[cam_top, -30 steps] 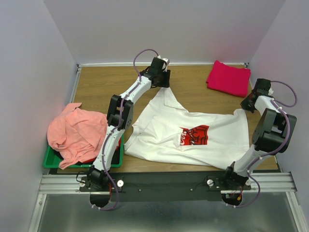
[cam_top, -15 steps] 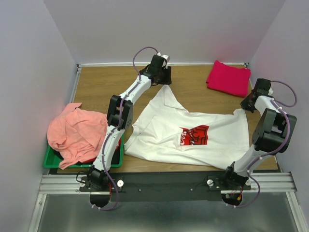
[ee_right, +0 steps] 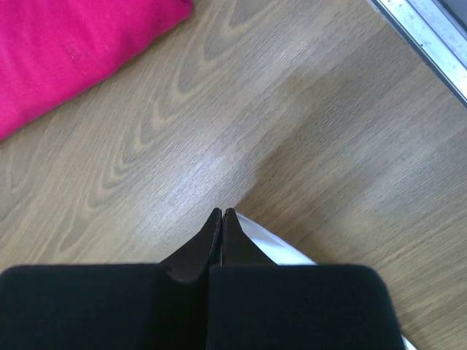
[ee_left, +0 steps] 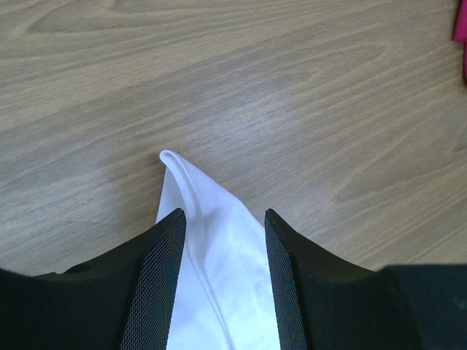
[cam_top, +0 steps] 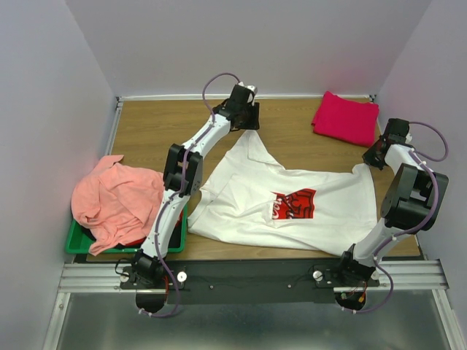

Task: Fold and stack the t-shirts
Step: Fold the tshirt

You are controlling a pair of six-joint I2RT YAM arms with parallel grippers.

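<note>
The large white t-shirt with a red-and-white chest print lies spread on the wooden table. My left gripper is open over its far corner. In the left wrist view the gripper has white cloth lying between the spread fingers. My right gripper is shut on the shirt's right corner. In the right wrist view the gripper has white cloth showing beside it. A folded magenta-red t-shirt lies at the back right and also shows in the right wrist view. A salmon-pink t-shirt is heaped at the left.
The salmon-pink shirt covers a green bin at the table's left front edge. A metal rail borders the table at the right. Walls close the table in at the back and both sides.
The left gripper has shifted slightly toward the back, and the white shirt's far corner now lies on the table between its open fingers. The right arm has not moved.
</note>
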